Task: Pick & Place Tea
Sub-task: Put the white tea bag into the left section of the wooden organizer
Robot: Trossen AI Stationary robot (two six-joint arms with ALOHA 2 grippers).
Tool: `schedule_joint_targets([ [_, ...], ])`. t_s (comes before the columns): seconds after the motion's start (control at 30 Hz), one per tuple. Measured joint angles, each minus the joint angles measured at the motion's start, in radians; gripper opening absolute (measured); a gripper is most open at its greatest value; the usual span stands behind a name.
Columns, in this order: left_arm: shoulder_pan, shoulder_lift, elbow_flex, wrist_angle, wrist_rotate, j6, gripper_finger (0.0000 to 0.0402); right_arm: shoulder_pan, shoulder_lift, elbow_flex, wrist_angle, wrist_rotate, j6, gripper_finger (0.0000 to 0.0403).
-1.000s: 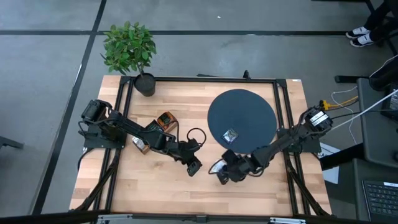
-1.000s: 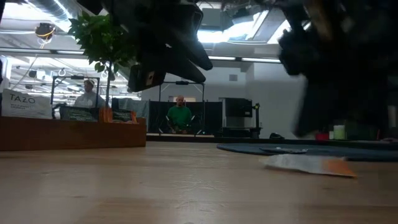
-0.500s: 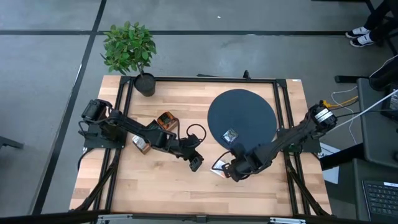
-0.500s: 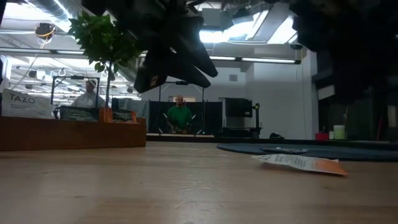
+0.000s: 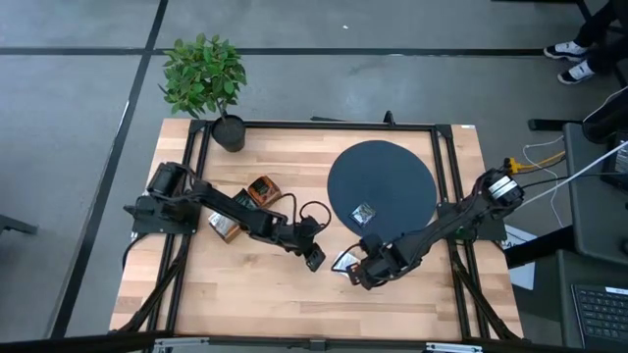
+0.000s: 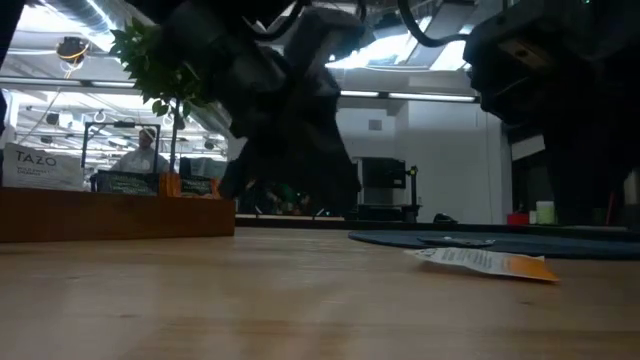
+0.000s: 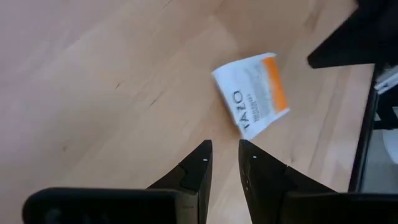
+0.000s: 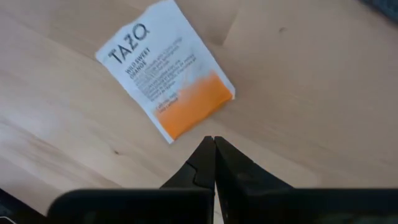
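A white tea sachet with an orange band (image 5: 343, 261) (image 8: 165, 74) (image 7: 255, 93) lies flat on the wooden table (image 5: 245, 294), between my two grippers. My right gripper (image 8: 214, 140) (image 5: 359, 277) is shut and points steeply down, its tips just short of the sachet's orange end and clear of it. My left gripper (image 7: 224, 146) (image 5: 315, 259) slants down on the sachet's left with a narrow gap between its fingers and nothing in it. A second sachet (image 5: 365, 213) lies on the dark round disc (image 5: 392, 167).
The disc covers the table's far right. A potted plant (image 5: 204, 78) stands at the far left corner. A brown wooden box (image 6: 115, 215) with tea sits at the left under my left arm, near small packs (image 5: 262, 189). Bare wood lies along the near edge.
My right gripper has moved a little to the right above the table and tipped to point more steeply down, staying shut. My left gripper has come down and moved a little toward the sachet. The sachet stays flat on the table.
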Motion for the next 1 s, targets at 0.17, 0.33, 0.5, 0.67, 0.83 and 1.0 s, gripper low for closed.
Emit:
schedule_joint_targets([
  [0.17,0.007,0.049,0.000,0.032,0.043,-0.045,0.0075,0.000,0.029,0.000,0.032,-0.033,-0.003,0.0005],
  [0.33,0.024,0.079,0.000,0.066,0.073,-0.069,0.0086,-0.003,0.069,0.000,0.085,-0.060,-0.021,0.0004],
  [0.5,0.037,0.087,0.000,0.081,0.058,-0.068,0.0118,-0.015,0.076,0.000,0.092,-0.064,-0.040,0.0008],
  [0.67,0.057,0.088,0.000,0.092,0.097,-0.094,0.0159,-0.034,0.076,0.000,0.087,-0.064,-0.089,0.0006],
  [0.83,0.086,0.141,0.003,0.163,0.204,-0.155,0.0193,-0.062,0.076,0.000,0.085,-0.064,-0.138,0.0006],
  [1.0,0.090,0.164,0.004,0.224,0.220,-0.171,0.0207,-0.085,0.076,0.000,0.089,-0.064,-0.185,0.0009],
])
